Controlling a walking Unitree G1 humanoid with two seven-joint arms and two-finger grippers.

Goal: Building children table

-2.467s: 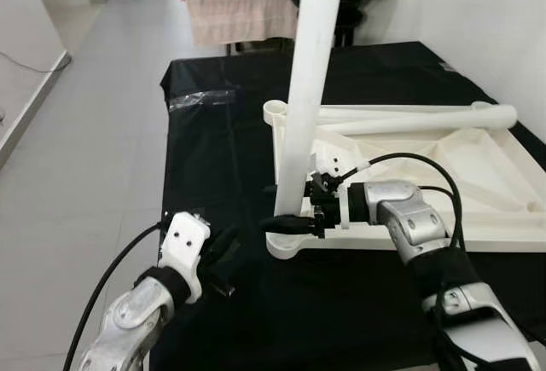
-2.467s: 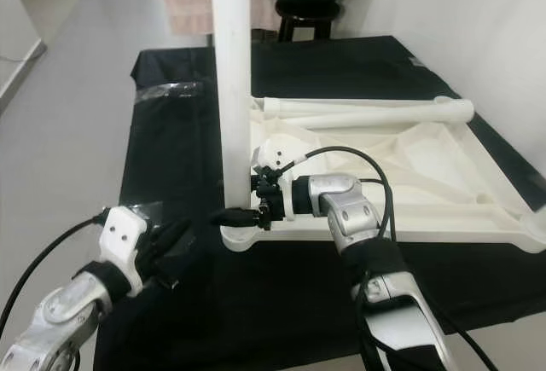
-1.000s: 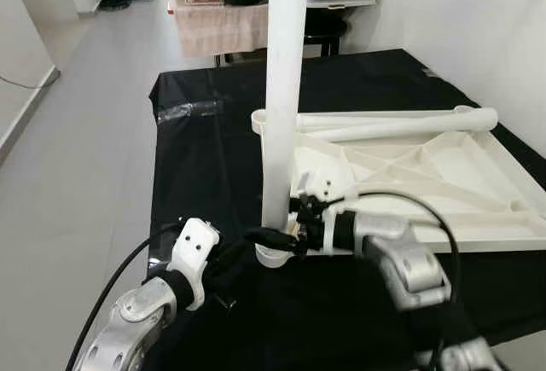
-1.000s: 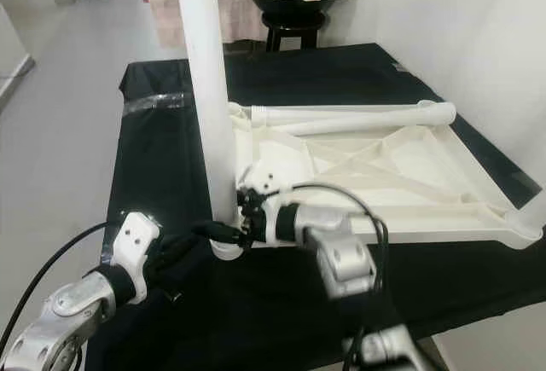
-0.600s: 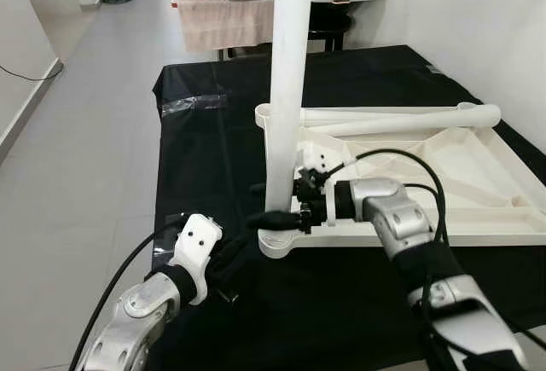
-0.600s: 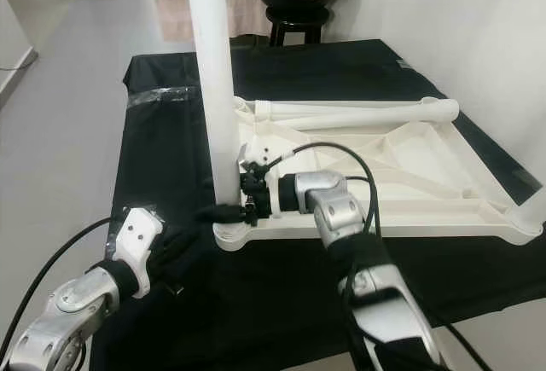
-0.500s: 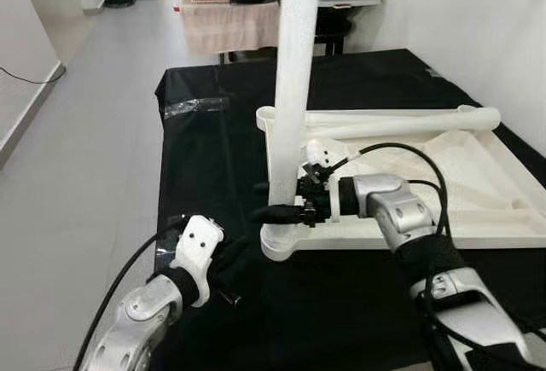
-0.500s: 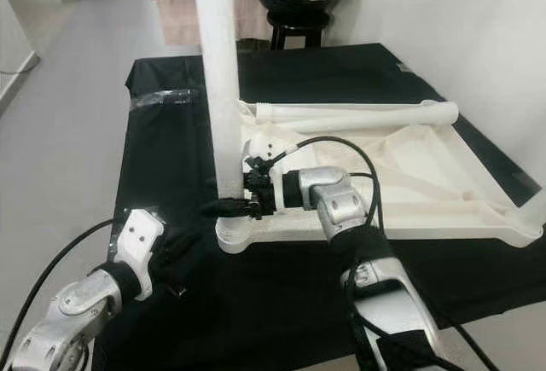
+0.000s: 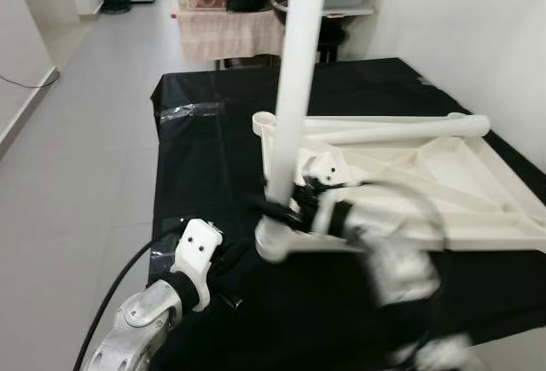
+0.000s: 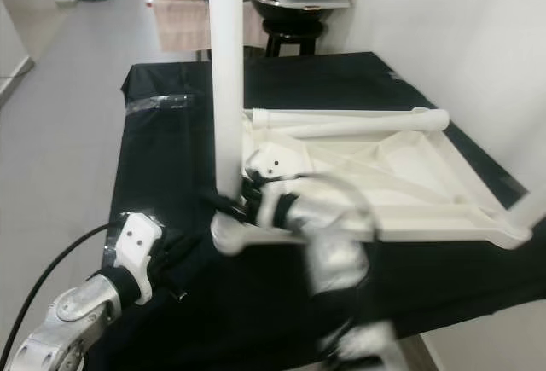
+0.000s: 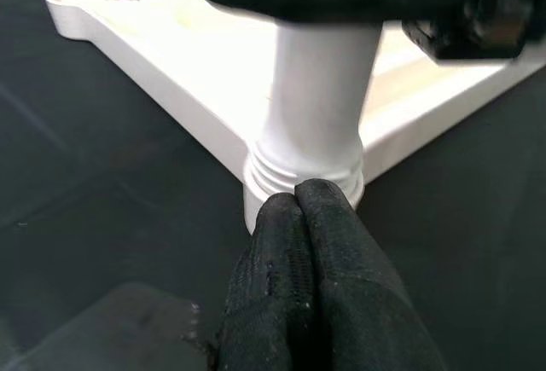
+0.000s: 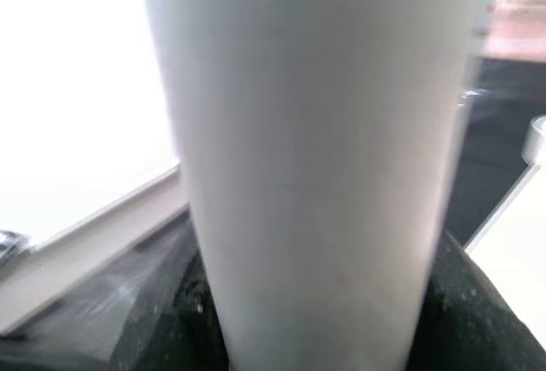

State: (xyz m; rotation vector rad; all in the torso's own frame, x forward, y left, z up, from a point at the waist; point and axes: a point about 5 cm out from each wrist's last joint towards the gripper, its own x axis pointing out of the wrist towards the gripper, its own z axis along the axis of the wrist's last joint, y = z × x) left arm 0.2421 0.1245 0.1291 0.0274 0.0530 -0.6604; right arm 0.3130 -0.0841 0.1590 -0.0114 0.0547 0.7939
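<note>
- We see a black-covered table [image 9: 213,158] with the white tabletop [image 9: 444,183] lying upside down on it, ribbed underside up.
- An upright white leg [image 9: 294,89] stands in the tabletop's near-left corner socket [image 9: 271,247]; a second leg [image 9: 392,125] lies flat along the far edge.
- Our right arm reaches in from the right, blurred, forearm roughly level; the right gripper [image 9: 277,211] is at the upright leg's base, black fingers [image 12: 452,303] either side of it, clamped on the leg.
- Our left arm comes up from lower left, wrist bent toward the corner; the left gripper [image 11: 299,209] has its fingers pressed together, tips right by the leg's threaded collar [image 11: 303,175], holding nothing.
</note>
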